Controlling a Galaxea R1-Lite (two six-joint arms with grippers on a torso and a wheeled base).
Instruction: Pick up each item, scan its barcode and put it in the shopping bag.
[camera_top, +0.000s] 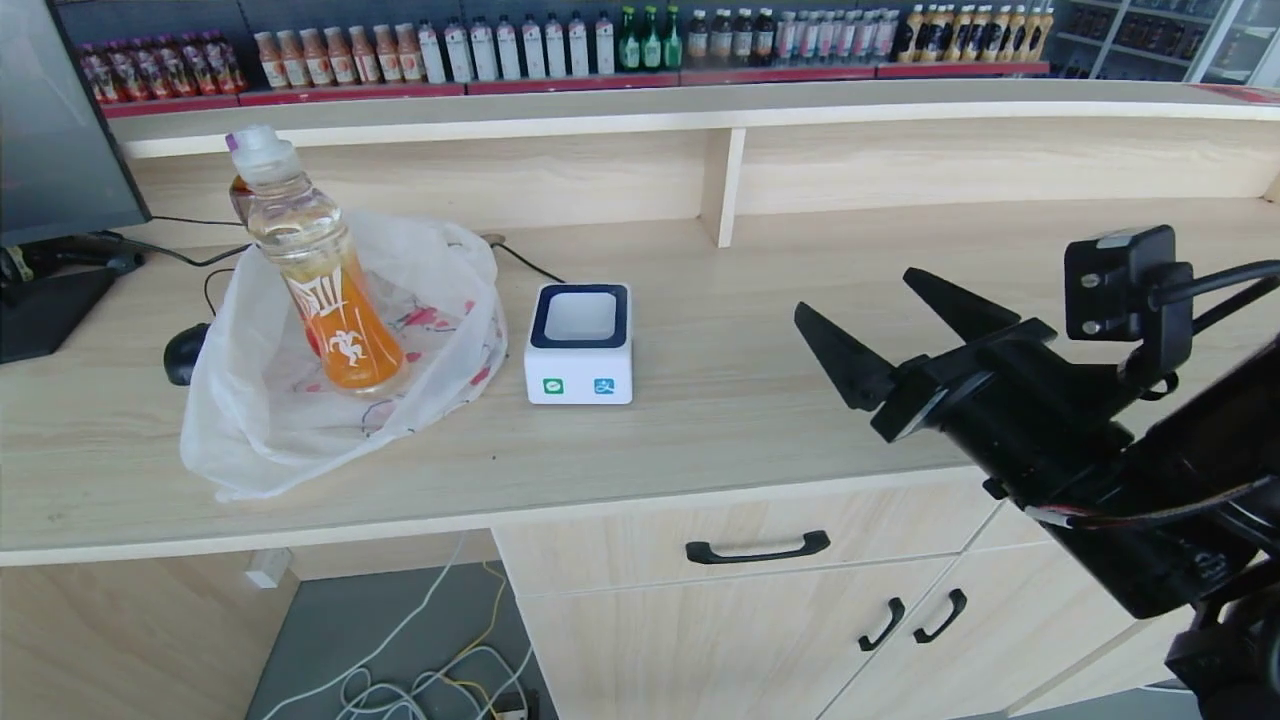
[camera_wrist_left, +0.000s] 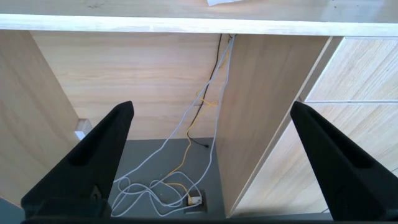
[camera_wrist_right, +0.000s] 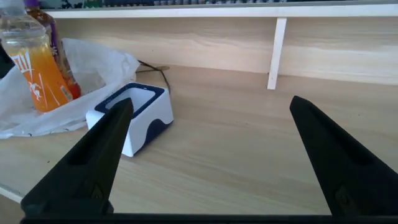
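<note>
Shop checkout: pale wood counter (camera_top: 750, 400), drink shelves (camera_top: 600, 45) behind. Right end effector (camera_top: 855, 295) spread, empty, over counter's right part, pointing toward scanner (camera_top: 580, 345) mid-counter. Left end effector (camera_wrist_left: 212, 106) spread, empty, below counter's front edge, above floor cables (camera_wrist_left: 174, 180). Orange bottle (camera_top: 320, 270) upright inside shopping bag (camera_top: 250, 430), counter's left part, near front edge. Risks: tall bottle on loose film likely tips if bag is tugged; left arm moving forward could strike counter's front edge. Mouse (camera_top: 185, 352), monitor (camera_top: 50, 110) toward left edge.
</note>
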